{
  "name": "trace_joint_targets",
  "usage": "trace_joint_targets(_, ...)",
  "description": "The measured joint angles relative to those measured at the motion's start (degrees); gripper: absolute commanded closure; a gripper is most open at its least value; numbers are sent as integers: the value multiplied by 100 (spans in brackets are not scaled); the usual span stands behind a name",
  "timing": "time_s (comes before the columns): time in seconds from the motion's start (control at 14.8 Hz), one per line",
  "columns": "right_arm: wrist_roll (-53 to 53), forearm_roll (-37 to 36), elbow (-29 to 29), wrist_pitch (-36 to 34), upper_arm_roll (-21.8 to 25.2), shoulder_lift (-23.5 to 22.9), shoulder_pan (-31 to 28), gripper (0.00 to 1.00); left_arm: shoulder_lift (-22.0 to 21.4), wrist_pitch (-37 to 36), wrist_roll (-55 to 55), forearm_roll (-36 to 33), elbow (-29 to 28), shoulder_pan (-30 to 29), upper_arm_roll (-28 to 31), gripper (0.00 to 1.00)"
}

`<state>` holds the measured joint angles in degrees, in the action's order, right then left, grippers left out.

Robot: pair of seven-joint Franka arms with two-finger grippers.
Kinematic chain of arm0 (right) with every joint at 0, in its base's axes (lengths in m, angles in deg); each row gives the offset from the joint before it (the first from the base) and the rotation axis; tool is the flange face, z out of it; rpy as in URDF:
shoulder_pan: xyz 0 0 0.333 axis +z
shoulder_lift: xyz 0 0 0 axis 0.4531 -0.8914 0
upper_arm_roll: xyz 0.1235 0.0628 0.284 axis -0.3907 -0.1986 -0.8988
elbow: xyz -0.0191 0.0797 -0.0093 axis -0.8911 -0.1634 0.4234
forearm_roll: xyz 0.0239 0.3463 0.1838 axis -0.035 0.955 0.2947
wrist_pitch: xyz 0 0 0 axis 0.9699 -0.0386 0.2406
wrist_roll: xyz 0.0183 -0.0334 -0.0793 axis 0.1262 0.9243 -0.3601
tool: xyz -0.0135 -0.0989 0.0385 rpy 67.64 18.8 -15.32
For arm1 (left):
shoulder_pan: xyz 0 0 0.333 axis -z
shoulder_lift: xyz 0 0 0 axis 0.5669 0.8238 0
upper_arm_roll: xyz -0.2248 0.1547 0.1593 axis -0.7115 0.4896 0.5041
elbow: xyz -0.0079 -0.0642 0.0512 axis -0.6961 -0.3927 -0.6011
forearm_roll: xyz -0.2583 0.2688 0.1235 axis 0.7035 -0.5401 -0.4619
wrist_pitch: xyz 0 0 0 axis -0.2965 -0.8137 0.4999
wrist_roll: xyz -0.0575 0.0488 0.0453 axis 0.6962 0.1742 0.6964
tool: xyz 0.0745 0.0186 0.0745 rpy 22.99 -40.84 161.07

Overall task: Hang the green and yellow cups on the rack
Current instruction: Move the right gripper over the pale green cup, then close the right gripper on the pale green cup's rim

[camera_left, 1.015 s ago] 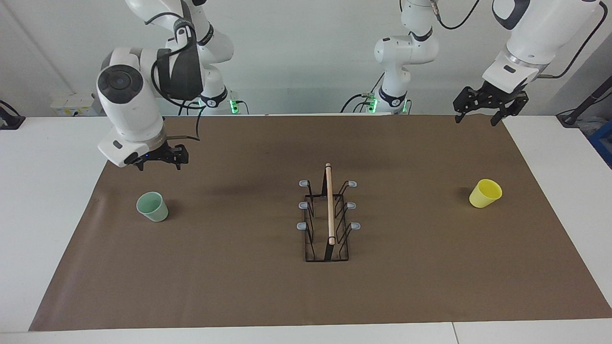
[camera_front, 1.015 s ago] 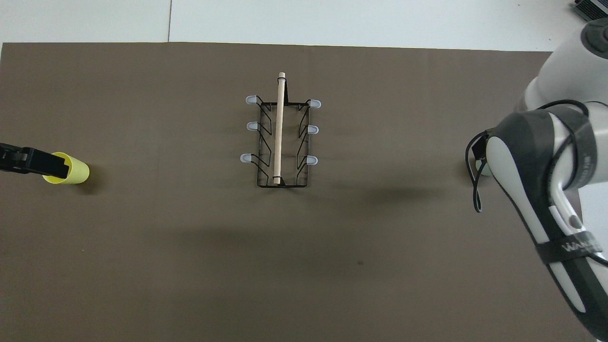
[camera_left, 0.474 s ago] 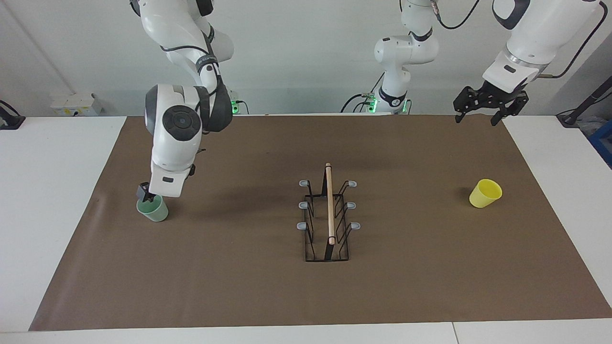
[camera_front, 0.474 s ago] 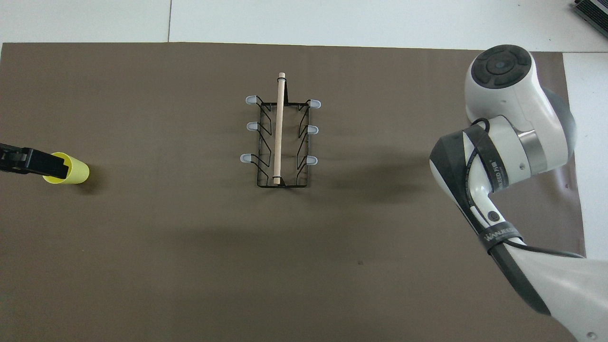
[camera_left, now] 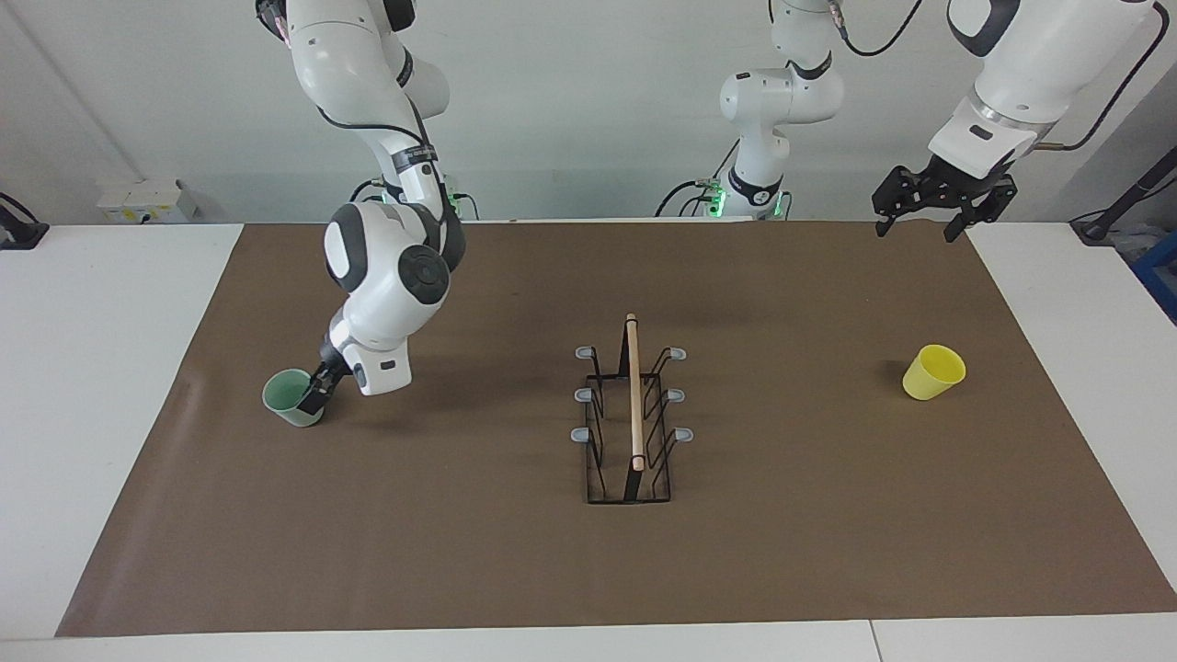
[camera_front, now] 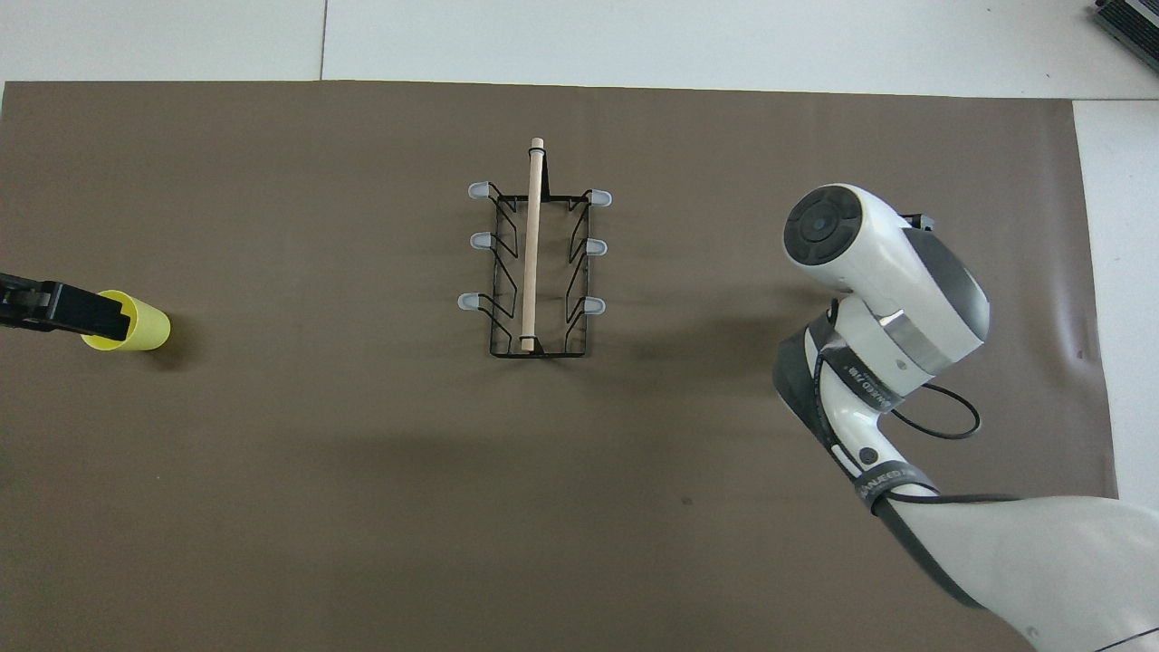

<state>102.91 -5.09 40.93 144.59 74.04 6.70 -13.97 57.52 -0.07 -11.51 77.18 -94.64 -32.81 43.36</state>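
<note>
The pale mint green cup (camera_left: pixel 289 397) stands mouth up on the brown mat, toward the right arm's end of the table. My right gripper (camera_left: pixel 314 395) is low at the cup's rim, on the side toward the rack, and leans in at a slant. The right arm hides this cup in the overhead view. The bright yellow cup (camera_left: pixel 933 372) (camera_front: pixel 138 324) stands toward the left arm's end. My left gripper (camera_left: pixel 919 225) (camera_front: pixel 63 306) waits open and empty, high in the air. The black wire rack (camera_left: pixel 633 418) (camera_front: pixel 534 263) with its wooden rod stands mid-mat, with nothing on its grey-tipped prongs.
A brown mat (camera_left: pixel 460 552) covers most of the white table (camera_left: pixel 92 368). The right arm's bulky wrist and elbow (camera_front: pixel 878 290) hang over the mat between the rack and the green cup.
The right arm has swung down and turned its wrist, bringing its gripper from above the mat to the green cup's rim. The left arm, both cups and the rack have not moved.
</note>
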Motion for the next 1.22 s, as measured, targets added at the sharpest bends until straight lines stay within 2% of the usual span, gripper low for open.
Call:
trace_joint_targets(0.2, -9, -861, 357, -60, -8, -213, 411, 0, 0, 0, 0, 0, 0, 0, 0, 0)
trace_joint_targets(0.47, -373, -1587, 532, -59, 10, -581, 410, 0, 0, 0, 0, 0, 0, 0, 0, 0)
trace_joint_targets(0.88, -872, -1973, 791, -27, 25, -646, 204, 0, 0, 0, 0, 0, 0, 0, 0, 0)
trace_joint_targets(1.22, -947, -2354, 903, 420, 29, -645, -98, 0, 0, 0, 0, 0, 0, 0, 0, 0)
